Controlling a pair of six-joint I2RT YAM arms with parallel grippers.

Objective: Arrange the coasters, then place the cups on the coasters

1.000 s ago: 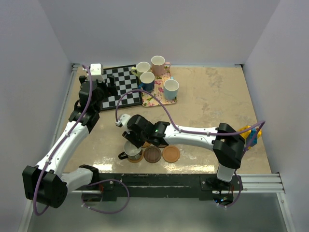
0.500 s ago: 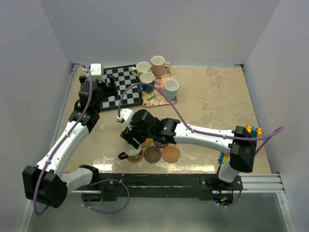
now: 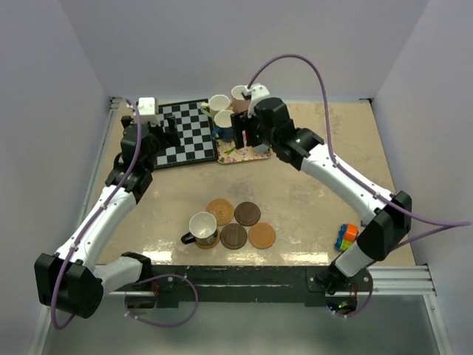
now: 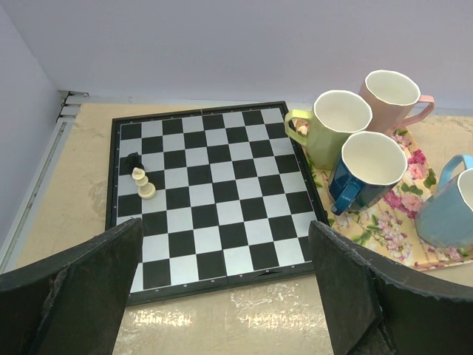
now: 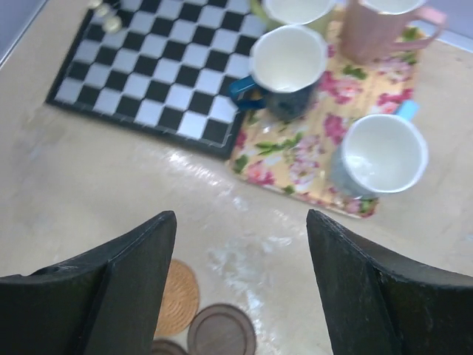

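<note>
Black cup (image 3: pixel 203 225) upright on a coaster (image 3: pixel 210 243), handle pointing left.
Left tool (image 4: pixel 225 228) and right tool (image 5: pixel 240 218) both hang released, empty.

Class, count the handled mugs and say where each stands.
5. The black mug stands on a round orange-brown coaster; the yellow-green mug, pink mug, dark blue mug and light blue mug stand on the floral rectangular tray. None seems hidden.

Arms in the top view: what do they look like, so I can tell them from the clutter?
The left arm and right arm match: slim white links, bulky black joints, a purple cable looping along each. The left gripper and right gripper are black, with two broad wedge-shaped fingers.
</note>
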